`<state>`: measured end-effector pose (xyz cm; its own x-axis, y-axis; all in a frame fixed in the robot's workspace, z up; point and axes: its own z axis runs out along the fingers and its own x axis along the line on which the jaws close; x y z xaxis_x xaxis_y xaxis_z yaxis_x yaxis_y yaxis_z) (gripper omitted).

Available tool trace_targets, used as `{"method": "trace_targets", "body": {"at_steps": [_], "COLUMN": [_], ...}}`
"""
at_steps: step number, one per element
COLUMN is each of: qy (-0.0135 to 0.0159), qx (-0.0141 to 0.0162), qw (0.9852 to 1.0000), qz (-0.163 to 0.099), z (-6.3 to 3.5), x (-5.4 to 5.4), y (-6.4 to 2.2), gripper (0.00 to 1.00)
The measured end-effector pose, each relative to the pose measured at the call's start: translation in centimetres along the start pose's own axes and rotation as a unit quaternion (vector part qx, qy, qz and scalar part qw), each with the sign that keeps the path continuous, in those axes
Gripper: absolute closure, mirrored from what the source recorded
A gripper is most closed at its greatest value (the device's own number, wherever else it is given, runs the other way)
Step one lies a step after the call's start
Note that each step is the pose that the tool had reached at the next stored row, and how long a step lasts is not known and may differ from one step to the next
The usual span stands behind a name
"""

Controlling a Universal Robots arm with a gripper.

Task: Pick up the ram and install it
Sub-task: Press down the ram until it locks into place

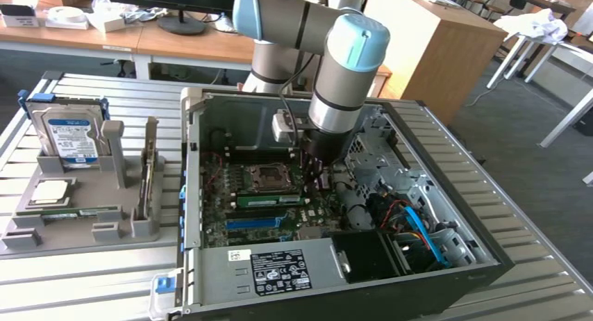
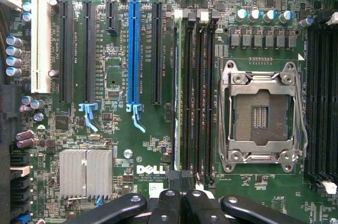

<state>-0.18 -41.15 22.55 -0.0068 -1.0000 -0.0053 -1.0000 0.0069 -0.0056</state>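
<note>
Gripper [image 2: 177,203] closed, fingertips pressed together, holding nothing, poised directly over the ram [image 2: 177,92]. Ram seated edge-on in a memory slot just beside the empty CPU socket [image 2: 261,115], between that socket and the blue expansion slot [image 2: 133,49]. Seen from the exterior view, gripper [image 1: 318,176] lowered inside the open computer case [image 1: 482,237], near the socket.
</note>
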Motion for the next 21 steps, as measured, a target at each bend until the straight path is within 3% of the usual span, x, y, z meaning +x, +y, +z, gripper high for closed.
{"method": "trace_targets", "body": {"at_steps": [21], "qy": [0.0000], "qx": [0.0000], "qw": [1.0000], "qz": [0.000], "z": [0.26], "x": [0.00], "y": [0.00], "gripper": [0.90]}}
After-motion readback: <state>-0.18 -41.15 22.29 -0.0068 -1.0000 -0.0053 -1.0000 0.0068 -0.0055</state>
